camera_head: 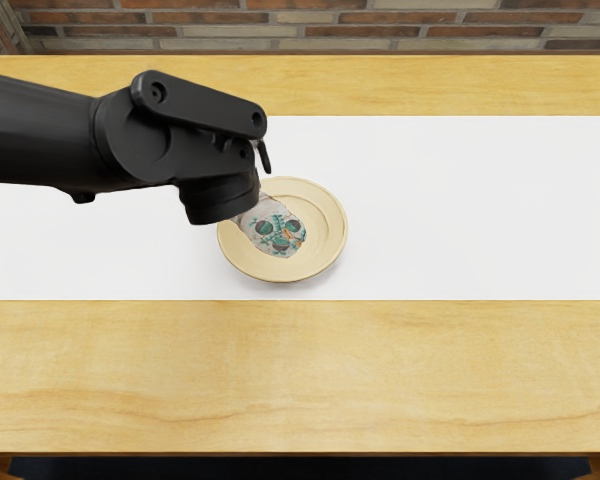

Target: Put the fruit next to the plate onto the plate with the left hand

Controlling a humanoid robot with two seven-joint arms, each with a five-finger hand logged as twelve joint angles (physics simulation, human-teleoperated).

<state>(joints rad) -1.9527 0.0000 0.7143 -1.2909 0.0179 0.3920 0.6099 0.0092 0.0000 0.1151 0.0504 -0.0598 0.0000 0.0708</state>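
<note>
Left hand point(273, 232) hangs pale and blurred over the plate point(327, 222); whether it is open or closed I cannot tell. Table point(300, 370) carries a white runner point(460, 210), the plate on that. Fruit point(283, 241): an orange fleck under my hand, over the plate's middle.

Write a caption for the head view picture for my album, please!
The robot's left hand hangs over the tan plate on a white runner across a wooden table.
</note>
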